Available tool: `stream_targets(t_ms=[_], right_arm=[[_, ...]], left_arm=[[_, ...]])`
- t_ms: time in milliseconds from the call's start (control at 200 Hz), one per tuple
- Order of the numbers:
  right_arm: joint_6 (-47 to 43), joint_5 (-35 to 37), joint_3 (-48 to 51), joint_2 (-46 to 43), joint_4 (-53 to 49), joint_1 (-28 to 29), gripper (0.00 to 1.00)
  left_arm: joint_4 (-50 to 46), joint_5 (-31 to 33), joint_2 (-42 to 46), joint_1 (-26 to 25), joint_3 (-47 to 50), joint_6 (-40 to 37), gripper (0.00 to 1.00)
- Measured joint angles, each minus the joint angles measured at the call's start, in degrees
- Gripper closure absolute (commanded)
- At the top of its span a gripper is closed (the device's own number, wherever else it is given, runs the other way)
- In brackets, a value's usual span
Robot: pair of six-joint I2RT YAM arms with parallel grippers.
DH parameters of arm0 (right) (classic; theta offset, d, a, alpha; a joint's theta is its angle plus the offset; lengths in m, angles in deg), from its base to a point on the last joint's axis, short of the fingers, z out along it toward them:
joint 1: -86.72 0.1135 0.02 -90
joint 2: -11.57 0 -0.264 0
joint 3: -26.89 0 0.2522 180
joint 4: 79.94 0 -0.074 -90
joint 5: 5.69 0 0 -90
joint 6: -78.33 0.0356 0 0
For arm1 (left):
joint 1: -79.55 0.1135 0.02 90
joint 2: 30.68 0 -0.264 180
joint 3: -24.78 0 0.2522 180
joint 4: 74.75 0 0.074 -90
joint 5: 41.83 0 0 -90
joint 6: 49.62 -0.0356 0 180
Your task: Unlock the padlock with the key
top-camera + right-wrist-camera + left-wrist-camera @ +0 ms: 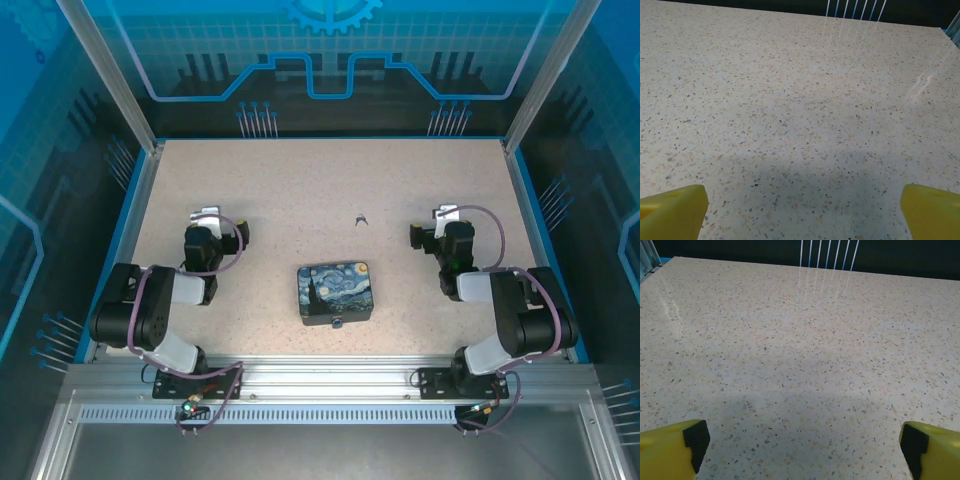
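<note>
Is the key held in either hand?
No, the key lies loose on the table, beyond the painted box.

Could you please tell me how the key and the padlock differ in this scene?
The key lies alone on the bare table, farther back; the padlock sits at the near edge of the painted box. The key looks dark and forked; the padlock is a bluish-silver lump. Both are tiny and lie unheld.

Table (805, 340): speckled stone-like top, smooth, faintly glossy (light streaks reflect at its far edge). My left gripper (802, 445): matt yellow plastic, black foam-like pads (696, 439). Key (362, 217): dark metal.
</note>
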Motion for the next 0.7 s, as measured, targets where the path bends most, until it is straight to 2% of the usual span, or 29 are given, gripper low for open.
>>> stream_targets(t_ms=[695], right_arm=[[0.00,-0.02,0.00,0.00,-0.02,0.00,0.00]], left_arm=[[-0.92,0.02,0.00,-0.02,0.00,0.00,0.01]])
